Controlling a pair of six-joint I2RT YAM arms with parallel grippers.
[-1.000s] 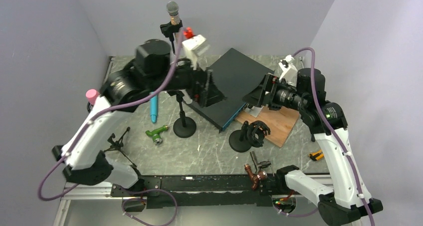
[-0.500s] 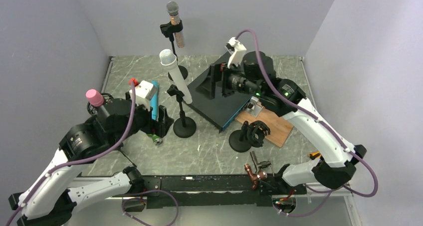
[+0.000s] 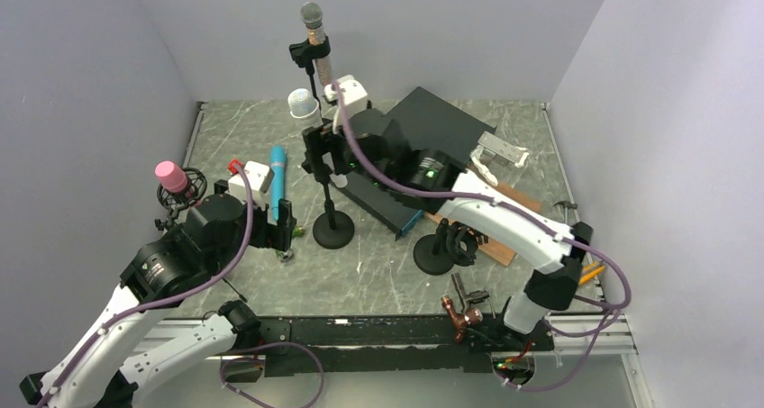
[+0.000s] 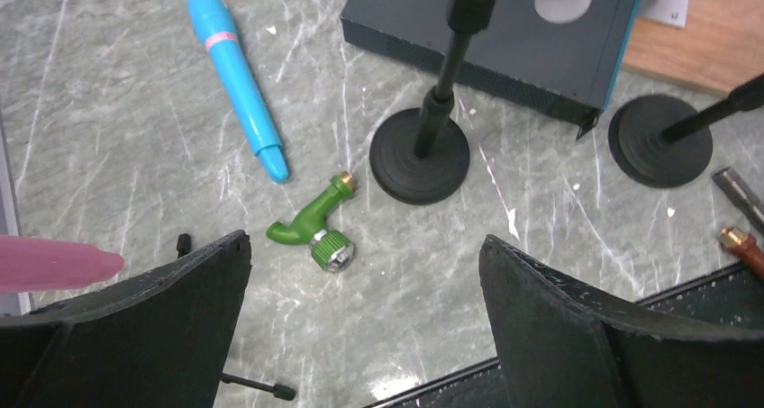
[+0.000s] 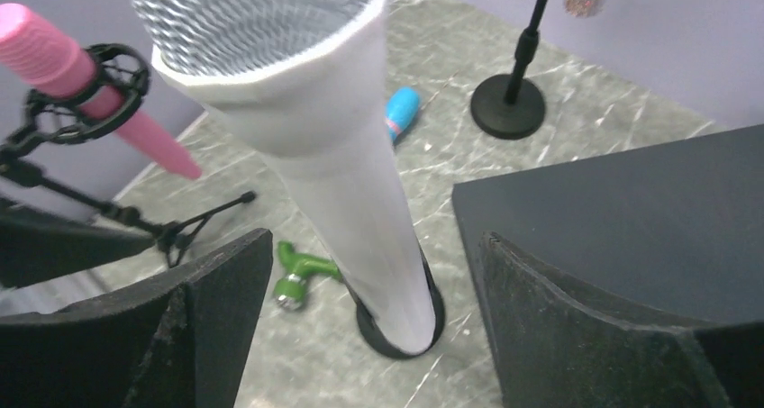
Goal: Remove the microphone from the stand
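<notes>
The white microphone [image 3: 304,104] sits tilted in the clip of the middle black stand [image 3: 333,232]. My right gripper [image 3: 317,152] has reached across to it and is open. In the right wrist view the microphone's body [image 5: 333,156] runs between the two jaws of the right gripper [image 5: 374,239], with gaps on both sides. My left gripper [image 3: 284,223] is open and empty, well above the table left of the stand's base [image 4: 420,156]. In its own view the left gripper [image 4: 365,240] shows the green tap and the stand's base between the jaws.
A pink microphone [image 3: 168,174] stands on a tripod at the left. A blue microphone [image 4: 236,75] and a green tap [image 4: 315,228] lie on the table. A grey-headed microphone [image 3: 312,21] is on a tall back stand. A black box [image 3: 441,124] and an empty stand [image 3: 441,246] are to the right.
My right arm has swung left across the black box, and its open jaws now flank the white microphone. My left arm dropped from the stand earlier and now stays well above the table.
</notes>
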